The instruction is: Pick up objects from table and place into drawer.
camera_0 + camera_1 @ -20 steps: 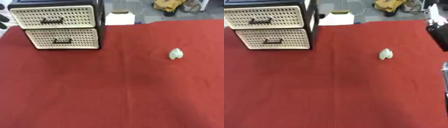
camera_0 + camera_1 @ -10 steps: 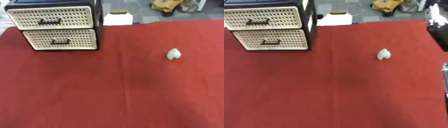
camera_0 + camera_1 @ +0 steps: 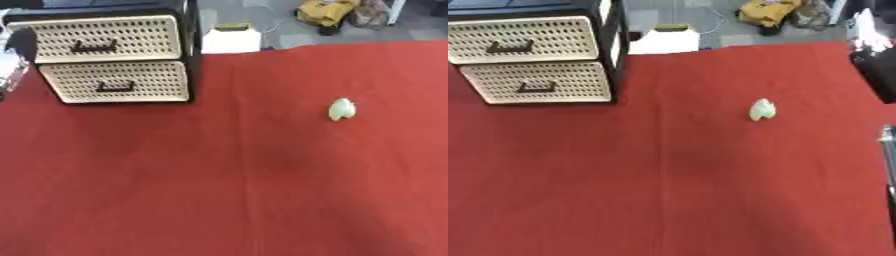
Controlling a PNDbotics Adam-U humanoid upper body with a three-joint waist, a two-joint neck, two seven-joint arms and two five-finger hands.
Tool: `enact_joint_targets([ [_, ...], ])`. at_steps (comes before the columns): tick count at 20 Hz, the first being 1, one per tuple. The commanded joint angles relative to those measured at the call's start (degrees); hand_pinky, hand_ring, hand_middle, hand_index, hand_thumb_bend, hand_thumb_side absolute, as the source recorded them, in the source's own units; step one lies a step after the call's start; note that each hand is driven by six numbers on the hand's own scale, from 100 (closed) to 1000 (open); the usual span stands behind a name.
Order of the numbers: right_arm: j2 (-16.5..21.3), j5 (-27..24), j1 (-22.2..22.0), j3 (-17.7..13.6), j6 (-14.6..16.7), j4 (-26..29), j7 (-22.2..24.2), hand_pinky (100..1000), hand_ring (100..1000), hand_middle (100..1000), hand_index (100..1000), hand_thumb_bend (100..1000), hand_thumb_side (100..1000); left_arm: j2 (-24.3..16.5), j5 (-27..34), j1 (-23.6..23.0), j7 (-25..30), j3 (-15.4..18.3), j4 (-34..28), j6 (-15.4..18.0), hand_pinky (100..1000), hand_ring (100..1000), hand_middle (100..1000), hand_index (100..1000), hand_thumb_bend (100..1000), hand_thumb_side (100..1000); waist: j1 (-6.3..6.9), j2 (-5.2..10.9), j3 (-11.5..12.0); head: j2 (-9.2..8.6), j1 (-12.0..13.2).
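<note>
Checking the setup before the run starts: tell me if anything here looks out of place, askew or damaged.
Nothing stands out. The drawer unit sits upright at the far left of the red tablecloth with both drawers shut. The one loose thing, a small pale green object, lies alone to its right, intact as far as can be seen. No spill shows.
</note>
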State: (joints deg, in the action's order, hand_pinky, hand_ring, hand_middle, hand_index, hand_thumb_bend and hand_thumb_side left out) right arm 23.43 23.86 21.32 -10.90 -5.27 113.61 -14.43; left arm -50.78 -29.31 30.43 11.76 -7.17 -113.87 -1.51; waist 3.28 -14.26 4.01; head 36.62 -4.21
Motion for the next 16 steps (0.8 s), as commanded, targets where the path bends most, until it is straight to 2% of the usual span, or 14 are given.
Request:
enact_joint_targets([
  [1, 1.85, 0.37, 0.47, -0.21, -0.05, 0.98, 0.06, 695, 808, 559, 812, 318, 688, -3.5, -0.49, 2.21, 5.01, -0.39, -0.72, -0.84, 100, 100, 100, 874, 100, 1000, -0.17, 0.75, 0.17, -0.82, -0.27],
  [10, 1.89, 0.59, 0.29, -0.03, -0.2, 0.98, 0.35, 695, 808, 558, 812, 313, 691, -4.03, -0.73, 8.01, 15.62, -3.18, 0.84, -2.55, 100, 100, 100, 886, 100, 1000, 0.0, 0.98, 0.42, -0.82, -0.48],
  [16, 1.79, 0.6, 0.05, 0.07, -0.27, 0.98, 0.54, 696, 809, 557, 812, 313, 691, -2.48, -1.07, 12.23, 21.8, -4.89, 5.17, -2.4, 100, 100, 100, 955, 100, 1000, 0.02, 1.27, 0.59, -0.88, -0.6],
])
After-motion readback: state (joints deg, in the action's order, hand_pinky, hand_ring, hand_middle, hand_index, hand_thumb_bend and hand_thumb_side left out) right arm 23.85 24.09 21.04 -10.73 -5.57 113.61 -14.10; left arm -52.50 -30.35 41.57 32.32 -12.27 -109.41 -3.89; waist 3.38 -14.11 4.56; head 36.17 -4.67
